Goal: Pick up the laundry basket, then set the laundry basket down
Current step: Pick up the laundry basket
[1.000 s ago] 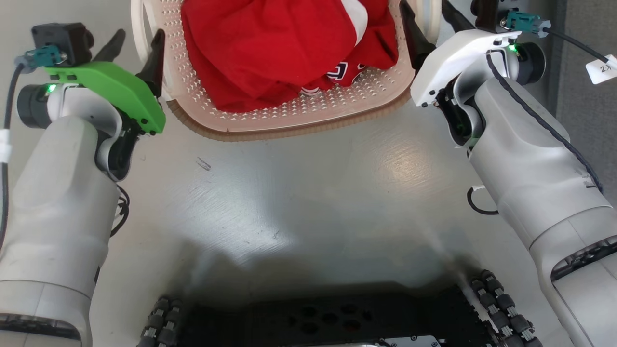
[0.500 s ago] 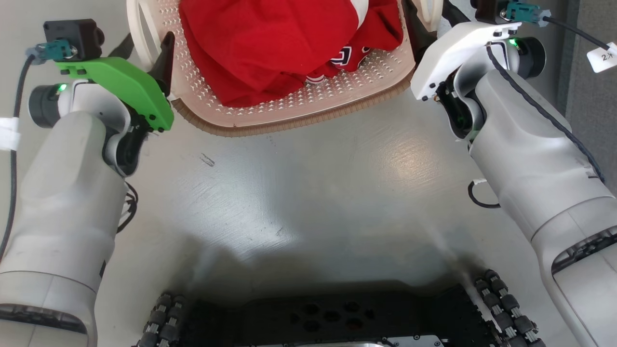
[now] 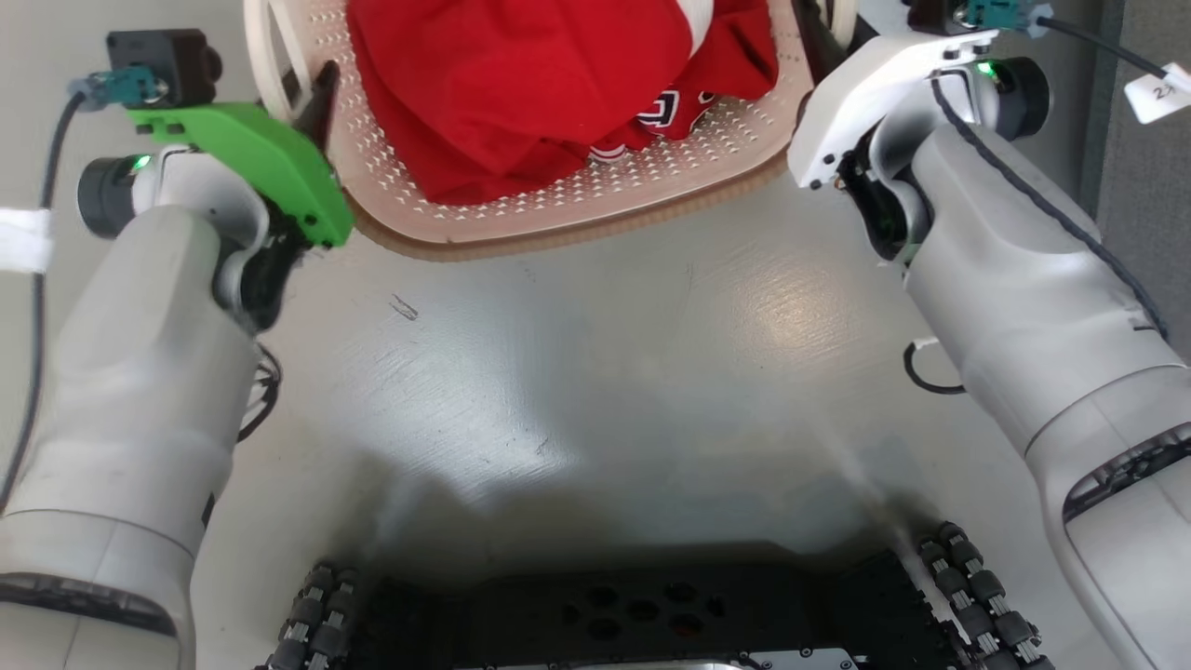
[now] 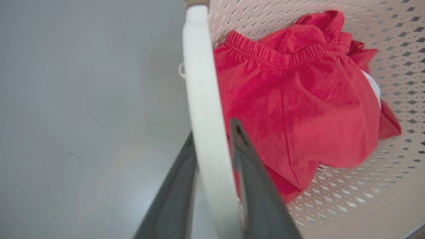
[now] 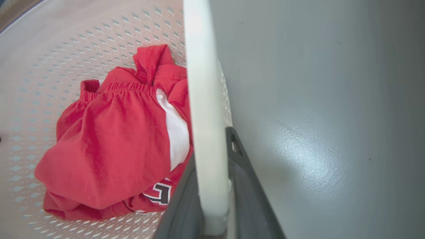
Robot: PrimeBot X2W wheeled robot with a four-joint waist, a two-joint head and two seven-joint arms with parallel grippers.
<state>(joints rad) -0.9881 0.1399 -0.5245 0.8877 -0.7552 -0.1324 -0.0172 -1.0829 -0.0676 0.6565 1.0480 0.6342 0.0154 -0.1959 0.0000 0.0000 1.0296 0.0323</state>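
Looking down from my head: laundry basket (image 3: 558, 209) far ahead, between my left gripper (image 3: 312, 88) and right gripper (image 3: 819, 37). Left wrist — my jaws clamp its white handle (image 4: 206, 99). Right wrist — jaws clamp the other handle (image 5: 202, 83) too.

The basket (image 3: 577, 200) is cream plastic, with perforated walls and a brown woven-look rim (image 3: 521, 244). It holds crumpled red clothes (image 3: 521, 84) (one piece shows a white panel). White loop handles (image 4: 204, 109) rise at its two sides.
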